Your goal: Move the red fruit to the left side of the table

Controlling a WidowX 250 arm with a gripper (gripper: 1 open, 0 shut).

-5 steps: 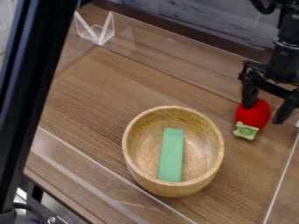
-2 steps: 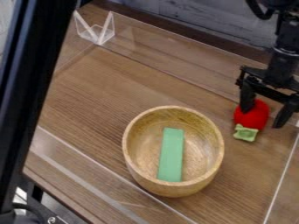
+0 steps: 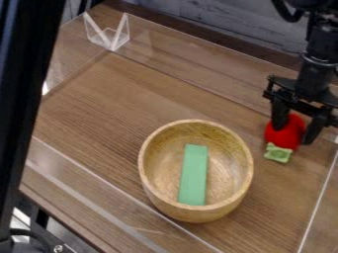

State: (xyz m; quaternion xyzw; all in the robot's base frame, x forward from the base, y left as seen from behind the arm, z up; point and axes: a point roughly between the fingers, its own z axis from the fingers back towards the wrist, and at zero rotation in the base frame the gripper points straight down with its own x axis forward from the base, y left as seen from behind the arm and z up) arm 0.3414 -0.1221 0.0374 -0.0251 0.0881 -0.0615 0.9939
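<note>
One wooden bowl sits nearest in the view, low and near the middle, with its open top facing up. Inside it lies a flat green stick, its length running from the near part of the bowl towards the far part. At the near left corner some dark cables show, and a black upright shape fills the left edge of the view above them; I cannot tell what it is.

Just beyond the bowl, to its right, is the red fruit, matte and rounded, with its green leafy base pointing towards the near side. It is on the right side of the table as the view shows it, apart from the bowl.

My gripper comes in from the far right, its dark fingers down at the fruit, around its far part. They overlap the red in the view, and I cannot tell whether they have closed on it or only stand beside it.

Farthest off, at the upper left, a small clear angular piece stands by the table's far left corner.
</note>
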